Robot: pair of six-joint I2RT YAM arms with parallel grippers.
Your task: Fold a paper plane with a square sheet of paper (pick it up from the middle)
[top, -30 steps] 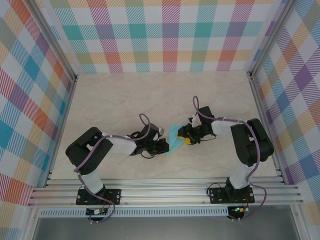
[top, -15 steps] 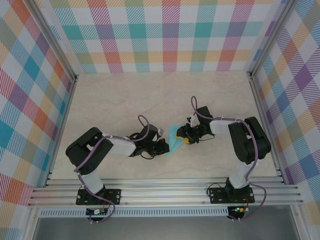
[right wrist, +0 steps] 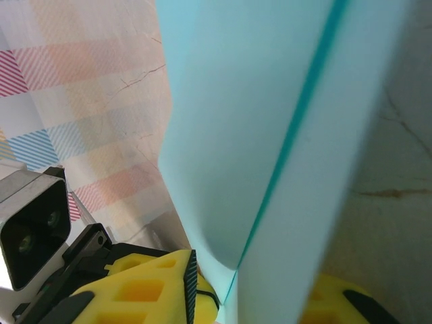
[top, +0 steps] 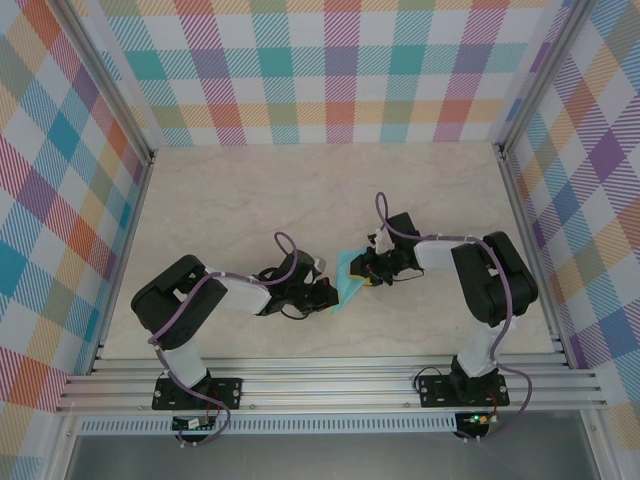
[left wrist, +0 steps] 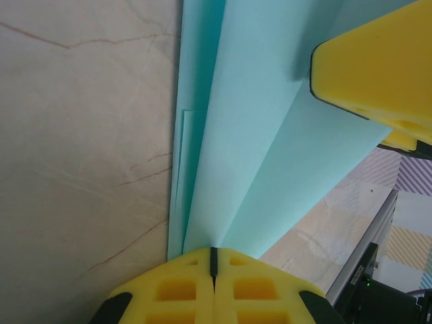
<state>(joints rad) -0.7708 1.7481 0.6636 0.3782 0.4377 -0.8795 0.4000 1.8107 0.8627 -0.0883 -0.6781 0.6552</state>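
Here, in the top view, the left arm (top: pixel 215 295) reaches from its base at the near-left of the tabletop (top: pixel 250 200) toward the middle, lying low over the marble-patterned surface. The left gripper (top: pixel 325 292) is closed on the near-left tip of the sheet of paper (top: pixel 347 277). In the left wrist view its two yellow fingers (left wrist: pixel 175 290) meet along a thin seam, and the paper (left wrist: pixel 243 135) fans out from that seam, so the pinch is plain.

The sheet is light blue and already folded, with long straight creases running away from the left gripper (left wrist: pixel 212 251) and several layers stacked along its left edge. It sits about midway between the left and right edges of the tabletop, somewhat nearer the near edge than the far one, and spans the small space between the two grippers.

Just to its right, the right gripper (top: pixel 366 270) meets the paper's far-right part, its arm (top: pixel 490 285) bending back to a base at the near-right. The left wrist view shows one of its yellow fingers (left wrist: pixel 371 67) lying against the paper's upper flap. In the right wrist view the paper (right wrist: pixel 270 135) passes between the right gripper's (right wrist: pixel 253 266) fingers (right wrist: pixel 145 290), which stand on either side of it with space between them; whether they press it I cannot tell
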